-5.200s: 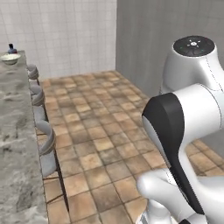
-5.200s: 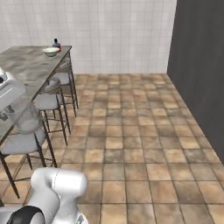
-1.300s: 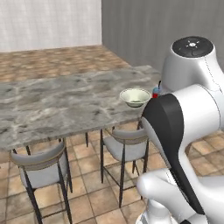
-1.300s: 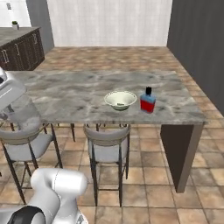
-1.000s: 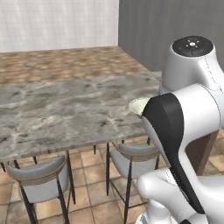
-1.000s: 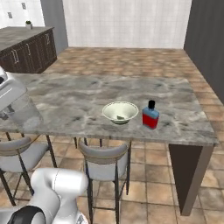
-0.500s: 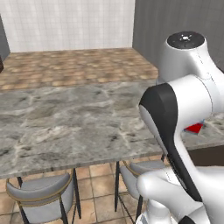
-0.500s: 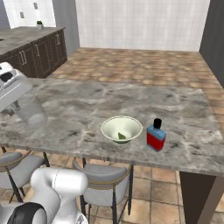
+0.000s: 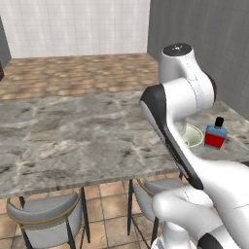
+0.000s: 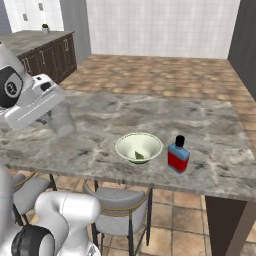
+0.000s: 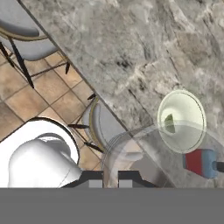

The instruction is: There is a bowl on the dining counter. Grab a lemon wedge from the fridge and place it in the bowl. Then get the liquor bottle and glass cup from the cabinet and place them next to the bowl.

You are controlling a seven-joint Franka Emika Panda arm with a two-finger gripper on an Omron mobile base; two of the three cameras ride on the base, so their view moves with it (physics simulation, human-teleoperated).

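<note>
claw: claw [image 11: 110,178] clamped on the glass cup [image 11: 144,153]; the rim wraps the fingertips [image 11: 95,180] in the hand view, and the cup [image 10: 61,119] hangs under the hand over the tabletop [image 10: 100,130]
bowl: bowl [image 10: 139,147] near the stool-side edge of the tabletop, lemon wedge [image 10: 139,156] inside it
liquor bottle: liquor bottle [image 10: 178,154] upright just beside the bowl, on the side away from the cup, apart from it
task stage: judged: wedge and bottle placed, the cup is the last item, held well apart from the bowl
risk 1: cup is thin and see-through, gripped at the rim; a tilt on set-down could tip it
risk 2: free spot by the bowl lies close to the tabletop edge above the stool [image 10: 117,215]; landing short could drop the cup off it
risk 3: swinging in low could knock the bowl or bottle
risk 4: releasing too high lets the cup bounce or roll
right base view gives: cup, bowl and bottle together, gaps readable
left base view gives: arm [image 9: 168,109] covers most of the bowl [image 9: 193,134]; bottle [image 9: 215,134] shows past it
hand view gives: grip on the rim, wedge [image 11: 168,123] in the bowl [image 11: 181,120], bottle [image 11: 202,162] lying sideways in frame
</note>
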